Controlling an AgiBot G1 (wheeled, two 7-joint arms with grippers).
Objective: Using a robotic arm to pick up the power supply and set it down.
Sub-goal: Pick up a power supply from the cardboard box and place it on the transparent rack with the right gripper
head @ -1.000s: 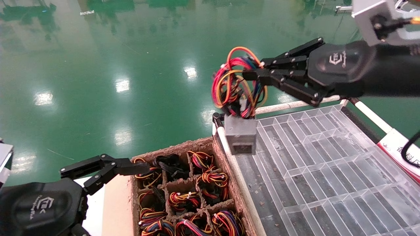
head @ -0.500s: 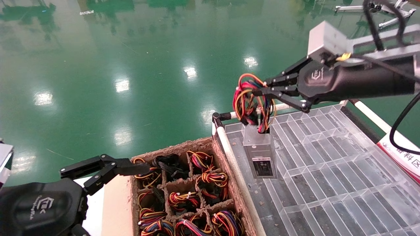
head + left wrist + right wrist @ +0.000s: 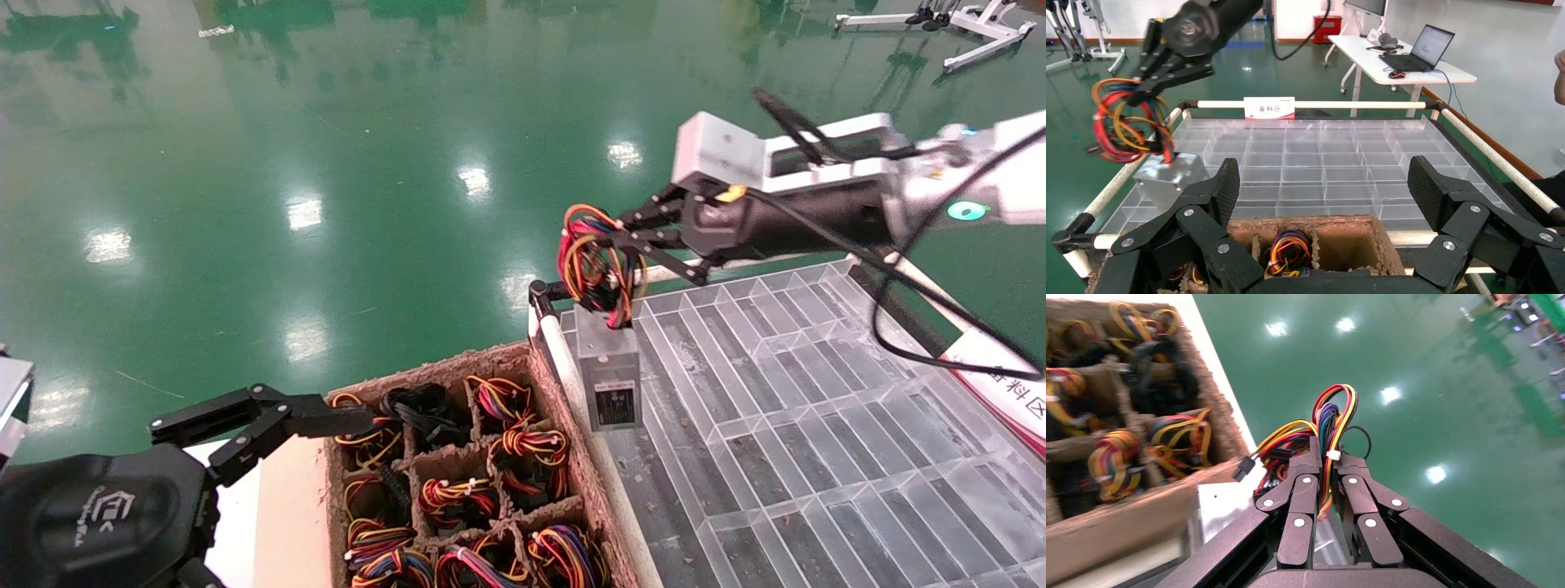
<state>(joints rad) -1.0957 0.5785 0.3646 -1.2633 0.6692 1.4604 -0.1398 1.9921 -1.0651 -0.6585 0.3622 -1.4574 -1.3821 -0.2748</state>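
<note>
Already lifted: right gripper (image 3: 625, 237) is pinching the wire bundle (image 3: 596, 265), the power supply (image 3: 609, 376) hanging over the clear divider tray (image 3: 817, 425) near its corner. Set-down is pending; left gripper (image 3: 270, 420) is idling, fingers spread, beside the pulp tray (image 3: 441, 371).

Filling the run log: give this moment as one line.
right gripper: shut on power supply wires | supply: over clear tray corner | left gripper: open, parked

Power supply (image 3: 609, 377): grey box, dark label, red, yellow, orange, black wires; brown pulp tray (image 3: 564, 425); clear gridded tray (image 3: 817, 425); glossy green floor (image 3: 327, 163); black right gripper (image 3: 629, 237).
</note>
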